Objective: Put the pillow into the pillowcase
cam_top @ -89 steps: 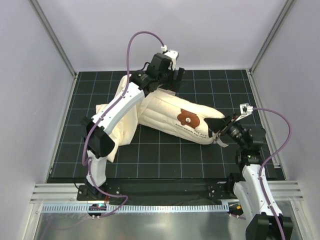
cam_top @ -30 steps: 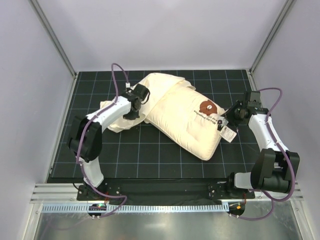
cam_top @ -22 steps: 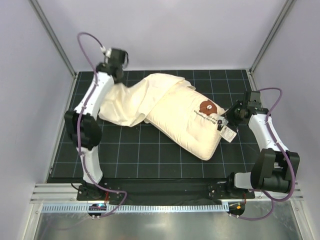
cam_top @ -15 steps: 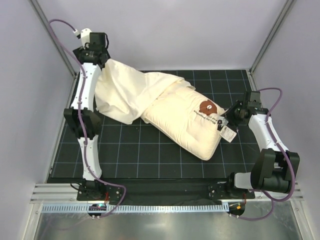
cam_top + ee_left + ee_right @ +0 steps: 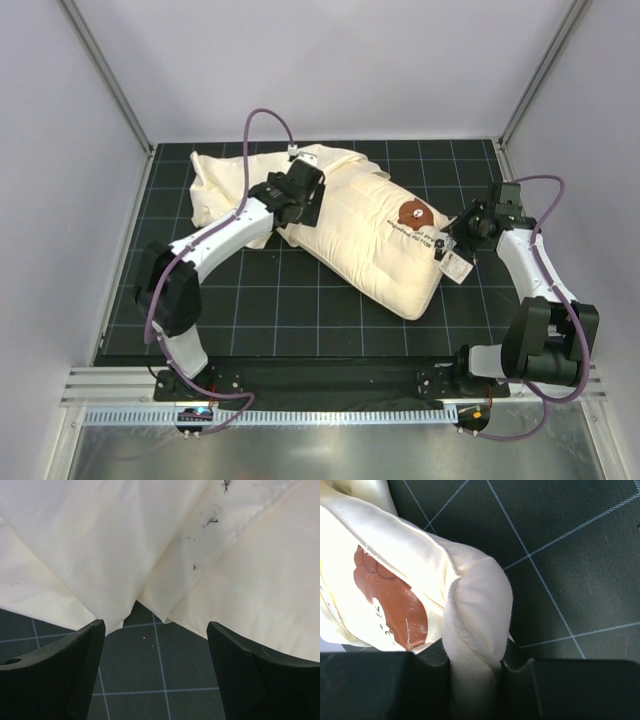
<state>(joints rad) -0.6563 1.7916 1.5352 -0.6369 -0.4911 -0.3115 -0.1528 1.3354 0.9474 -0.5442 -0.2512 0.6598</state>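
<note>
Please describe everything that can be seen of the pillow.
The pillow is a thick, puffy cream cushion of smooth fabric with stitched edges. It lies flat and diagonally on the black gridded mat, mostly uncovered. Near its right corner are a round brown logo with a line of print and a small white tag. The right gripper pinches that corner. Its far left end meets the pillowcase.

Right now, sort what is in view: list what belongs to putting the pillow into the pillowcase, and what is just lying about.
Belongs to the job:
- pillow
- pillowcase
- right gripper, shut on the pillow's corner
- left gripper, open, holding nothing, over the fabric edges

Not part of it:
- black gridded mat
- purple cables on the arms
</note>
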